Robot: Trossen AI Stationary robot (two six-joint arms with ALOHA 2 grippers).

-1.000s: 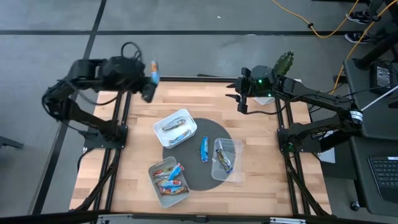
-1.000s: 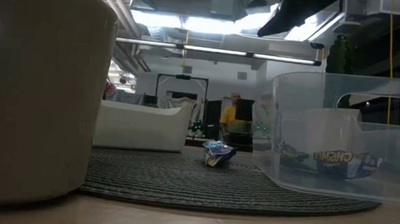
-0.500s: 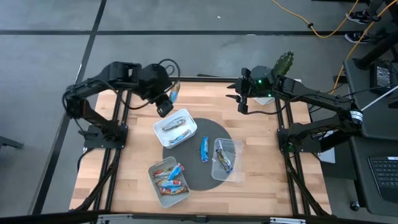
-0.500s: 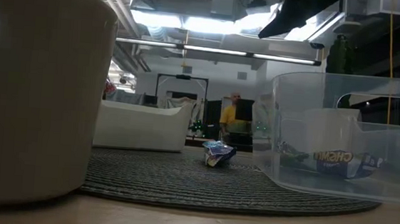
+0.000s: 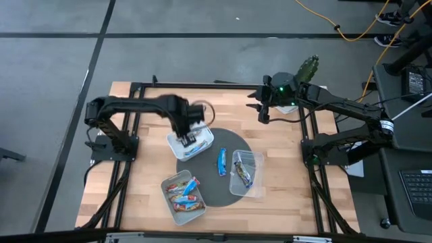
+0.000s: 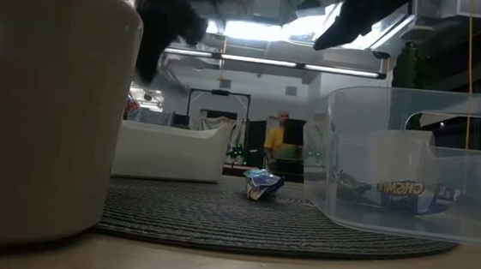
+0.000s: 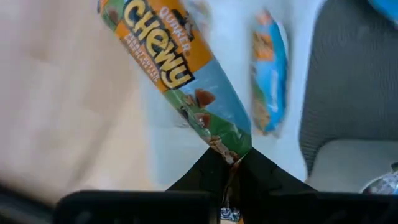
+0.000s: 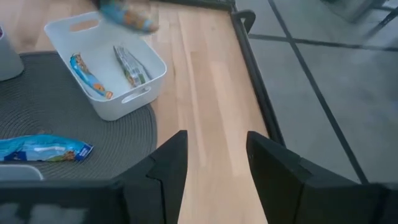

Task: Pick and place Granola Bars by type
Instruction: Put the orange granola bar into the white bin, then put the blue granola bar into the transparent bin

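Observation:
My left gripper [image 5: 184, 140] hovers over the white tub [image 5: 202, 128], shut on a granola bar [image 7: 180, 68] in an orange, blue and green wrapper. Two more bars [image 8: 90, 74] lie on that tub's floor. One blue bar [image 5: 221, 162] lies flat on the dark round mat [image 5: 223, 196]. A clear tub [image 5: 251, 156] holds a bar, and a third tub [image 5: 177, 214] at the near side holds several red-orange and blue bars. My right gripper [image 5: 262, 113] waits open over the table's far right part. My left gripper pinches the bar by one sealed end of its wrapper [image 7: 235, 152], between the two fingertips. The fingers come from above, and the bar sticks out sideways, across the line of the fingers. It is lifted clear, over the white tub's floor [image 7: 217, 37].
In the low view the near white tub [image 6: 44, 110] and the clear tub [image 6: 419, 166] stand close to the camera, with the loose bar [image 6: 262, 185] between them. Black frame rails [image 5: 131, 135] run along both table sides. A person [image 6: 281, 142] stands far behind.
My left arm has swung from beyond the table's far left corner toward the right and near side, and down over the white tub, carrying the bar with it. The right arm has kept still.

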